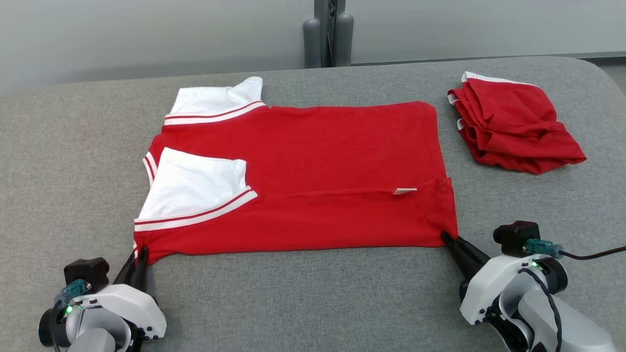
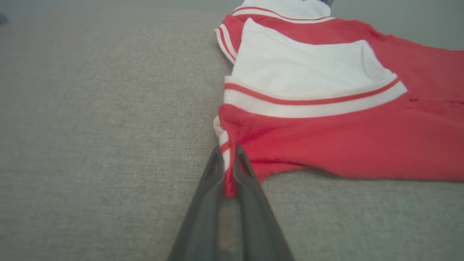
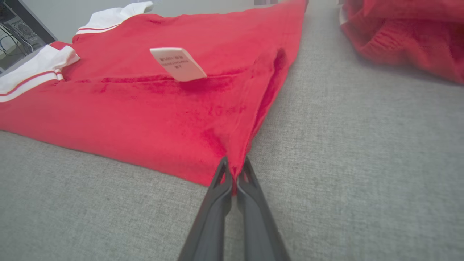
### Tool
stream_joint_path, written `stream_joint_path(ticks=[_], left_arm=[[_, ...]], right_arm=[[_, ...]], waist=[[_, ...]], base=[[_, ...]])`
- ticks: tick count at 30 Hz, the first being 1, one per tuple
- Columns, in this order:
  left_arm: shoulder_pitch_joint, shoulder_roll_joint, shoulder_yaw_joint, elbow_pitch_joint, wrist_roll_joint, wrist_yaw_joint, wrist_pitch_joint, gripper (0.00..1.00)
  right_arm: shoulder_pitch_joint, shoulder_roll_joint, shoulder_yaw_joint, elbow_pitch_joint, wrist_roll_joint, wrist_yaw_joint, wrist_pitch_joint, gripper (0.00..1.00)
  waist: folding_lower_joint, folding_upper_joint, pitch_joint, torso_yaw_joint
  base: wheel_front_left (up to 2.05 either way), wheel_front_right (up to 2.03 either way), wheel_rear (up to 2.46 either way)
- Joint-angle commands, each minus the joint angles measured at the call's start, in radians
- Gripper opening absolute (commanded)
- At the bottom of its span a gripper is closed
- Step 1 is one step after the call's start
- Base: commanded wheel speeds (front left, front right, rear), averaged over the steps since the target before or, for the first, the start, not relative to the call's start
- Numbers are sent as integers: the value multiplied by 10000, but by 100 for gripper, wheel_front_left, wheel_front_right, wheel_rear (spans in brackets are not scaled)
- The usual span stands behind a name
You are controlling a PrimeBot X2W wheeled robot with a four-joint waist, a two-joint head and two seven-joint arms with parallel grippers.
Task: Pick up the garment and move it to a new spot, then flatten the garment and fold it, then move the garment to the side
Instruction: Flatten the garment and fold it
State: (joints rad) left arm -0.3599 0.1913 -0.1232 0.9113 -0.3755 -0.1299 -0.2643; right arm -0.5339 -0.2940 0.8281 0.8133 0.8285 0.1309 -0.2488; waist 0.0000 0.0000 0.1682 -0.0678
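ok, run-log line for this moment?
phase: folding | left end effector: shut on garment, shoulder-side near corner | right end effector: shut on garment, hem-side near corner | red pile: far right, apart

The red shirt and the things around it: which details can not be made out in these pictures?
Print on the label, right wrist view: too small and blurred.
Corners of the shirt, wrist views: how much cloth is held is hidden by the shut fingers of the left hand and right hand.
The red pile, right wrist view: cut off by top and right edges; head view: folds hide how many pieces.
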Motion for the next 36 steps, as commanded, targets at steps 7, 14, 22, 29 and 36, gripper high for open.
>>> stream_joint_path(ticks=[7,14,22,29,36], left_arm=[[613,108,113,-774,-318,-4,6,0],[2000,-9,522,-1829,-403,-3,5,0],[3365,-328,867,-2893,-355,231,6,0],[3878,-474,810,-3287,-401,456,68,0],[4075,-500,794,-3217,-517,552,140,13]], right_arm=[[250,-307,12,-239,358,-3,-142,0],[1287,-887,-102,-1071,877,-3,-163,0],[2389,-1397,-105,-2144,1533,-3,535,0],[2969,-1556,-304,-2579,1722,-3,1037,0],[3217,-1464,-617,-2681,1606,-3,1299,30]], waist=[[0,0,-464,150],[0,0,-1145,379],[0,0,-1484,471],[0,0,-1595,559],[0,0,-1670,520]], base=[[0,0,0],[0,0,0],[0,0,0],[0,0,0],[0,0,0]])
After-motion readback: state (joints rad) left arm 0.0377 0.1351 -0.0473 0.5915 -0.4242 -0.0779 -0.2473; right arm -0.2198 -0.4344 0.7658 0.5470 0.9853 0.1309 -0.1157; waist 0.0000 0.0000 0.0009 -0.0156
